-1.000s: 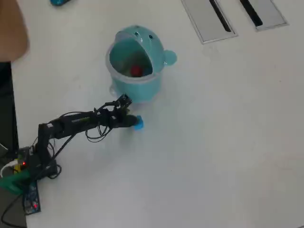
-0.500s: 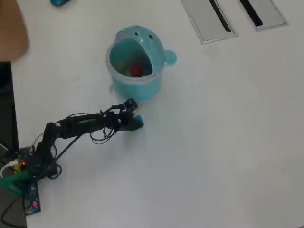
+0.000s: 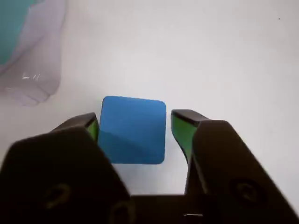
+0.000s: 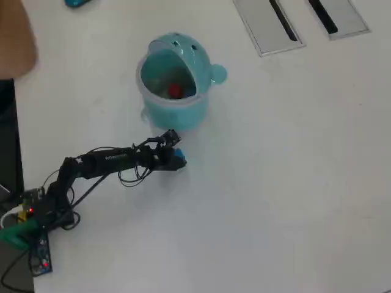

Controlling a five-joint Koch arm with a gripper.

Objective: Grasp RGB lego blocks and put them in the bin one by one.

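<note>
Hand open around blue block, not yet gripping; light, rigid, slick plastic, best pinched on 2 flat opposite sides, squarely, mid-height.

Overhead looks down; wrist close, perhaps tableward.

We see a small blue plastic lego cube lying flat on white tabletop; a tiny red cube sits inside the open light-teal round bin.

White table — bin, blue block, grey panels.
</note>
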